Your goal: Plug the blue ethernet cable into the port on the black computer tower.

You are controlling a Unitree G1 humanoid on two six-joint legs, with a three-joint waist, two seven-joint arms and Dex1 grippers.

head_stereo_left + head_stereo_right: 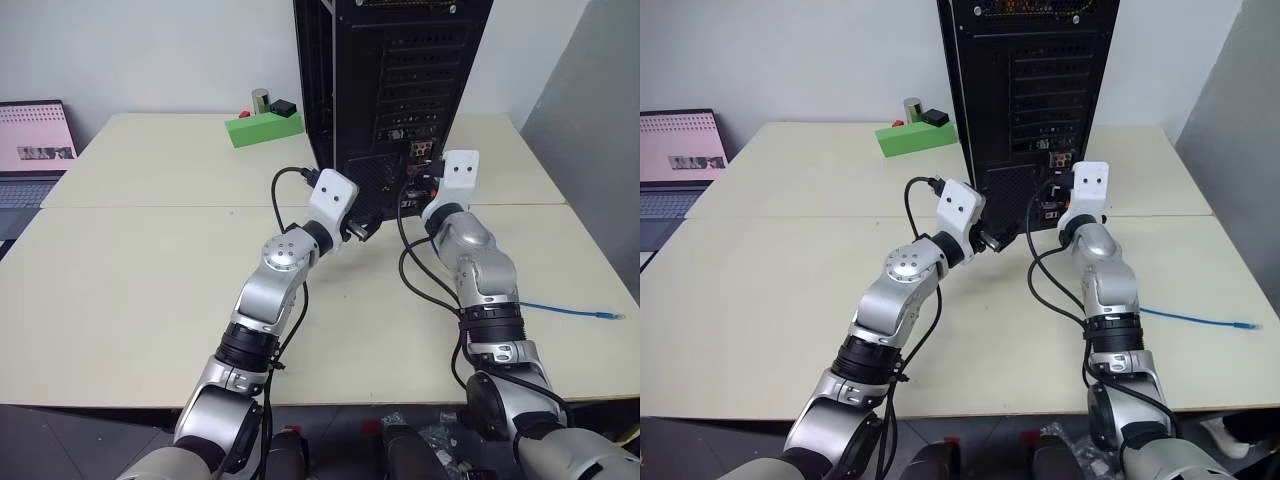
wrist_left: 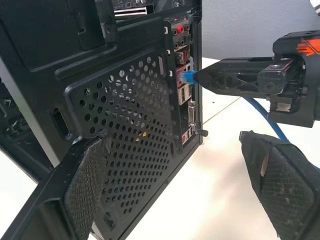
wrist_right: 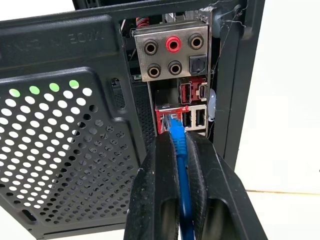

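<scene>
The black computer tower (image 1: 400,70) stands at the back of the table, its rear panel facing me. My right gripper (image 3: 177,136) is shut on the blue ethernet cable (image 3: 178,145) just behind its plug. The plug's tip sits at the mouth of a red-framed port (image 3: 167,120) below the audio jacks; how deep it sits I cannot tell. The rest of the cable (image 1: 570,309) trails over the table to the right. My left gripper (image 2: 172,140) is open in front of the mesh vent (image 2: 135,115), holding nothing, to the left of the right gripper (image 2: 200,77).
A green box (image 1: 262,127) with small items on it lies left of the tower. A laptop (image 1: 35,150) sits at the far left. Black arm cables (image 1: 415,270) loop over the table between my arms. The table's right edge (image 1: 610,270) is near the cable's loose end.
</scene>
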